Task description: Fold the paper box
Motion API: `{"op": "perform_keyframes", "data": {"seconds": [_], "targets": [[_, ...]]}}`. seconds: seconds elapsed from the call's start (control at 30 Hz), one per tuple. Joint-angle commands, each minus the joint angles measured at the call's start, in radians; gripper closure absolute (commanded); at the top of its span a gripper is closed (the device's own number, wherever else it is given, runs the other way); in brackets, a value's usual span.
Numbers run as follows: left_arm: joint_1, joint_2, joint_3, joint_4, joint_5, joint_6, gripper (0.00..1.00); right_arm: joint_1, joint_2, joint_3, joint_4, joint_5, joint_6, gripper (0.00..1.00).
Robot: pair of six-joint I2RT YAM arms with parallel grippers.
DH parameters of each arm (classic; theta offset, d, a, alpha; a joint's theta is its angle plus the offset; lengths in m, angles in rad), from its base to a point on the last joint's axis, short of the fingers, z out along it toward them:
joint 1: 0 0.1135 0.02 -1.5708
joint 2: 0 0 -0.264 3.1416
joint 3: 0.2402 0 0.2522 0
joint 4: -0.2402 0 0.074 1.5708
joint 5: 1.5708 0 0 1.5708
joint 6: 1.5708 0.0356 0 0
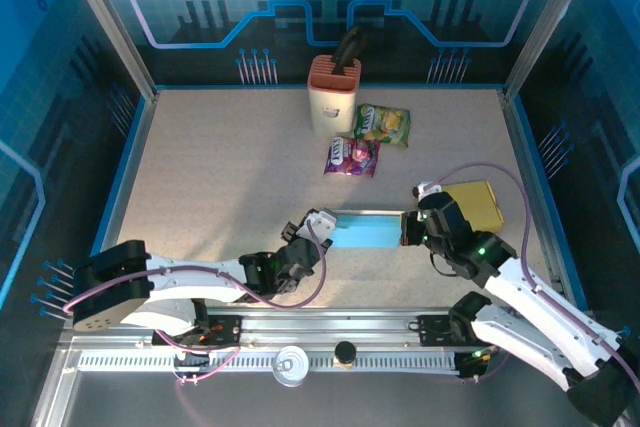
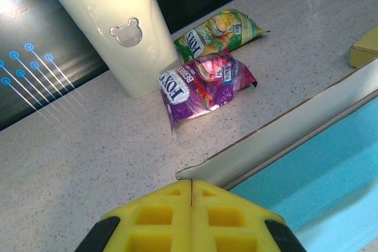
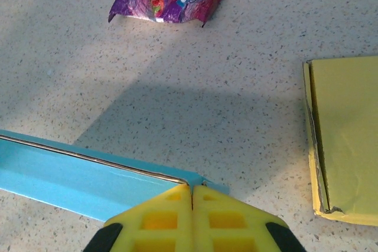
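Up above the near middle of the table (image 1: 220, 177) with the blue paper box (image 1: 368, 230), long axis running left to right across it, one short end aimed at each arm. Clamped at the left end by the left gripper (image 1: 318, 224), yellow fingers (image 2: 159, 216) pressed tight together on the corner of the pale rim. Nipped at the right end by the right gripper (image 1: 412, 227), pads (image 3: 224, 219) closed flush on the corner of the blue wall, near the yellow box (image 1: 478, 203) off to the right, purple snack packet (image 1: 352, 156) well behind.
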Motion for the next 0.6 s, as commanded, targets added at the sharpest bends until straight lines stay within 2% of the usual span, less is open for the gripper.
{"op": "perform_keyframes", "data": {"seconds": [0.0, 0.37, 0.57], "targets": [[-0.003, -0.025, 0.024, -0.042, 0.022, -0.033, 1.0, 0.036, -0.02, -0.032, -0.029, 0.07, 0.061, 1.0], [-0.004, -0.026, 0.041, -0.07, 0.04, -0.059, 1.0, 0.12, 0.064, 0.032, -0.047, 0.135, 0.146, 1.0], [-0.004, -0.026, 0.042, -0.074, 0.041, -0.061, 1.0, 0.132, 0.072, 0.036, -0.052, 0.147, 0.153, 1.0]]}}
